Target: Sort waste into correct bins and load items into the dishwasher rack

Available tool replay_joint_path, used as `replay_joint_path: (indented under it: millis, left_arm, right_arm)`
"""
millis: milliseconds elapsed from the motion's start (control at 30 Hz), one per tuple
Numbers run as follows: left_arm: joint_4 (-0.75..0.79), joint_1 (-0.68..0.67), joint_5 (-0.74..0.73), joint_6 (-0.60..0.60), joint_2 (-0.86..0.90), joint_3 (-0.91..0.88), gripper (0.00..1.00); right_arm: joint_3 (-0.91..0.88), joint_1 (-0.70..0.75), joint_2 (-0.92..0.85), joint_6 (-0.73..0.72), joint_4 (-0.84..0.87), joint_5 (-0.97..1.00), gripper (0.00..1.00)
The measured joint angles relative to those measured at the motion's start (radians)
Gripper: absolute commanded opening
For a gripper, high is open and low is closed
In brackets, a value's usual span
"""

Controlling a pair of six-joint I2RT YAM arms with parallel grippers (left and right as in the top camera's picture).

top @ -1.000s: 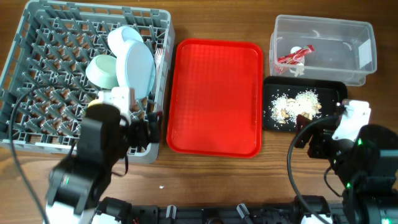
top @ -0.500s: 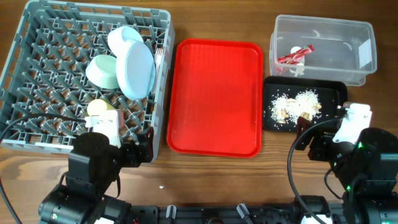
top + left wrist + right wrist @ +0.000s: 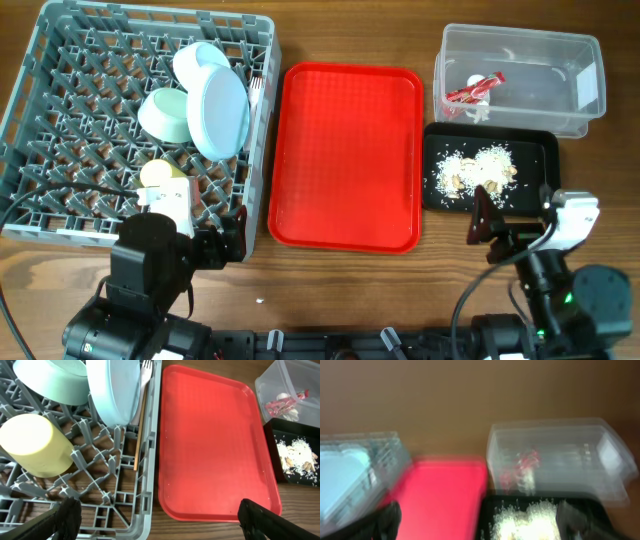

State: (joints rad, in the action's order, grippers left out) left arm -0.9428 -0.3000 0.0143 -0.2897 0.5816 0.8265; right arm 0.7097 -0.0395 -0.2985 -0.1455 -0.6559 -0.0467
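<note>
Overhead: the dishwasher rack (image 3: 90, 110), a square grey plastic lattice of pegs, is seen at 10 o'clock on the wooden surface (image 3: 330, 290).

- The white plate (image 3: 222, 112) stands on edge in the rack's 2 o'clock quarter, with its long axis running 12 to 6.
- The white bowl (image 3: 198, 62) is set at the plate's 11 o'clock. The pale green bowl (image 3: 165, 113) is at its 9 o'clock, touching it.
- The yellow cup (image 3: 157, 173) lies tilted among the pegs at the green bowl's 6 o'clock. It is a smooth cylinder.
- The white plastic fork (image 3: 256, 90) is wedged between plate and rack wall, tines toward 12.
- The red tray (image 3: 345, 155) lies at centre. It is glossy, with rounded corners, and its long axis runs 12 to 6.
- The clear tub (image 3: 590, 90) sits at 2 o'clock, long axis 9 to 3. The crumpled red-and-white wrapper (image 3: 473, 90) is inside, slanting from 8 to 2.
- The black tray (image 3: 535, 150) lies just at the tub's 6 o'clock. It is shallow and matte. Pale grainy food scraps (image 3: 475, 170) are scattered across its 9 o'clock half.

Left wrist view: thin wooden chopsticks (image 3: 140, 430) are laid along the rack's wall at the plate's 3 o'clock. Their axis runs 12 to 6, leaning slightly. The left hand (image 3: 159, 519) is spread wide and holds nothing. It hangs over the rack's corner and the red tray's edge.

Right wrist view: the picture is heavily blurred. The right hand (image 3: 480, 520) is spread wide and holds nothing. The black tray and the tub are seen at its 12 o'clock.
</note>
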Motion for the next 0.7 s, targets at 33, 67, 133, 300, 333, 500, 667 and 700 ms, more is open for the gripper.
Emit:
replay_joint_path:
  millis: [33, 67, 133, 300, 333, 500, 667, 700]
  left_arm:
    - [0.0, 0.0, 0.0, 0.0, 0.0, -0.001, 1.0]
    - [0.0, 0.0, 0.0, 0.0, 0.0, -0.002, 1.0]
    - [0.0, 0.0, 0.0, 0.0, 0.0, -0.002, 1.0]
    - [0.0, 0.0, 0.001, 0.0, 0.0, -0.003, 1.0]
    - [0.0, 0.0, 0.001, 0.0, 0.0, -0.003, 1.0]
    - [0.0, 0.0, 0.001, 0.0, 0.0, -0.003, 1.0]
    - [0.0, 0.0, 0.001, 0.0, 0.0, -0.003, 1.0]
    - [0.0, 0.0, 0.001, 0.0, 0.0, -0.003, 1.0]
  right_arm:
    - [-0.098, -0.02, 0.072, 0.0, 0.115, 0.0, 1.0]
    - [-0.163, -0.028, 0.112, -0.001, 0.22, 0.0, 1.0]
    - [-0.254, -0.038, 0.169, -0.004, 0.341, 0.0, 1.0]
    - [-0.475, -0.042, 0.252, -0.007, 0.69, 0.003, 1.0]
    - [-0.523, -0.042, 0.263, -0.007, 0.757, 0.003, 1.0]
    - [-0.662, -0.042, 0.279, -0.007, 0.869, 0.005, 1.0]
    - [-0.7, -0.042, 0.282, -0.007, 0.702, 0.013, 1.0]
    - [-0.703, -0.042, 0.282, -0.007, 0.67, 0.014, 1.0]
